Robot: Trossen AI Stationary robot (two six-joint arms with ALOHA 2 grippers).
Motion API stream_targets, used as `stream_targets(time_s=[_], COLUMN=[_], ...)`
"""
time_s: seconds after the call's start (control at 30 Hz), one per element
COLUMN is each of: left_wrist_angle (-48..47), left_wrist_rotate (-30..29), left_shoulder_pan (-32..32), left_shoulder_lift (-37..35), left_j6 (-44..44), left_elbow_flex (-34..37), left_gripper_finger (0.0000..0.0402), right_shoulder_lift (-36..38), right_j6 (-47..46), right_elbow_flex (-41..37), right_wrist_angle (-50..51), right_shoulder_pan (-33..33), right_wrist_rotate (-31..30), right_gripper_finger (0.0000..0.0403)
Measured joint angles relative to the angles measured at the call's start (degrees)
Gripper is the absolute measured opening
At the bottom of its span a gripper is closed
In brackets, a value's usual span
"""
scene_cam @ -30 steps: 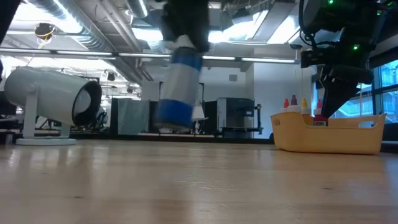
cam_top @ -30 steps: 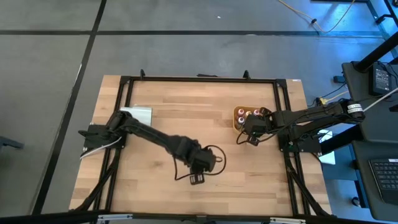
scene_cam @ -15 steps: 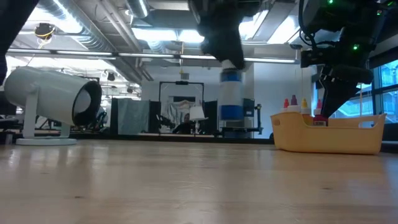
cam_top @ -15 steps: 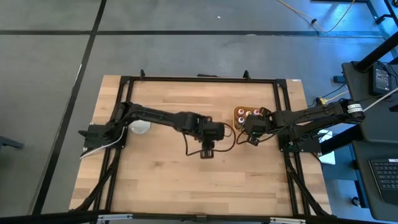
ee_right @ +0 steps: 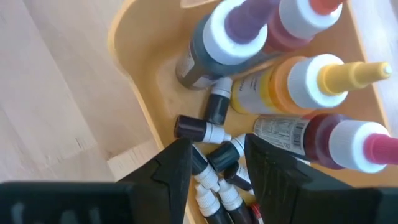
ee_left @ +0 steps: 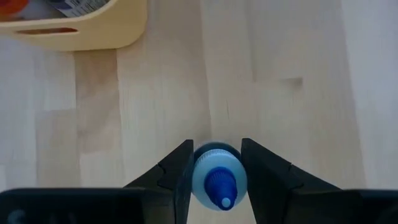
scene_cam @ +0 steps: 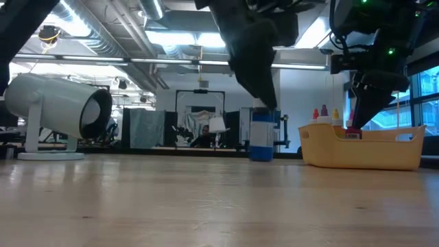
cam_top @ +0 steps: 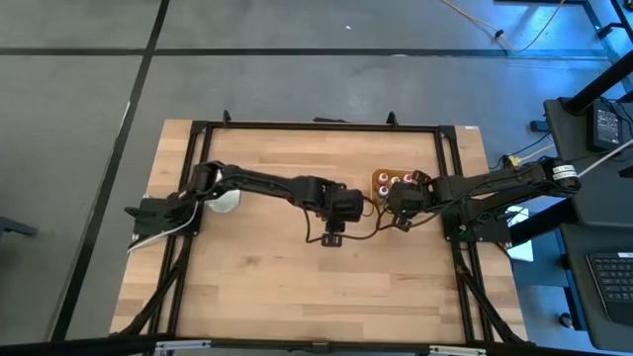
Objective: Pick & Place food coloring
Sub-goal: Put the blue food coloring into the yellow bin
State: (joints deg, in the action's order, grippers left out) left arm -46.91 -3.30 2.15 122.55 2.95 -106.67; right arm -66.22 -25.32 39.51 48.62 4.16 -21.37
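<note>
Tan tray, white cylinder and a tabletop under a black frame.

From above, the wooden tabletop (cam_top: 257, 277) sits inside a black frame (cam_top: 316, 126); the tan tray (cam_top: 379, 181) lies at about two o'clock of its middle, and a white cylinder on a stand (cam_top: 226, 201) rests over at nine o'clock. Down at table height that cylinder (scene_cam: 58, 110) lies on its side, dark mouth facing the tray (scene_cam: 363, 147); ceiling lights (scene_cam: 171, 38) and ducts (scene_cam: 89, 31) fill the room behind.

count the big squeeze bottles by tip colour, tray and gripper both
purple-tip bottle: 1
orange-red-tip bottle: 1
yellow-tip bottle: 1
pink-tip bottle: 1
blue-tip bottle, in the left gripper: 1
total: 5, four in the tray
</note>
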Motion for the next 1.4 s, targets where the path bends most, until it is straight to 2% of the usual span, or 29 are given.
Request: stream_targets(time_s=[0.5, 0.83, 1.07, 1.23, 1.4], left_wrist_angle=[2.26, 2.17, 1.13, -3.07, -3.88], left_wrist_rotate=[-1.72, -1.72, -1.72, -1.26, -1.26], left_shoulder_pan=[0.09, 0.07, 0.07, 0.07, 0.07], left_shoulder_lift=[0.65, 0.50, -1.54, -5.15, -9.08], left_j6=[-0.20, -0.68, 0.67, 0.80, 0.37], left_elbow_flex=[0.00, 0.00, -0.02, 0.00, 0.58], left_gripper_finger=[0.0140, 0.0136, 0.0140, 0.0141, 0.0141], right_shoulder_lift=[0.00, 0.00, -0.02, -0.04, -0.04], right_j6=[0.23, 0.32, 0.34, 0.34, 0.30], right_elbow_flex=[0.02, 0.02, 0.02, 0.02, 0.02], right_wrist_angle=[-1.35, -1.31, -1.15, -1.12, -3.95], right_shoulder_pan=[0.01, 0.00, -0.01, -0.01, 0.09], right_wrist_rotate=[0.48, 0.52, 0.57, 0.69, 7.07], right_gripper_finger=[0.0149, 0.0149, 0.0149, 0.0149, 0.0149])
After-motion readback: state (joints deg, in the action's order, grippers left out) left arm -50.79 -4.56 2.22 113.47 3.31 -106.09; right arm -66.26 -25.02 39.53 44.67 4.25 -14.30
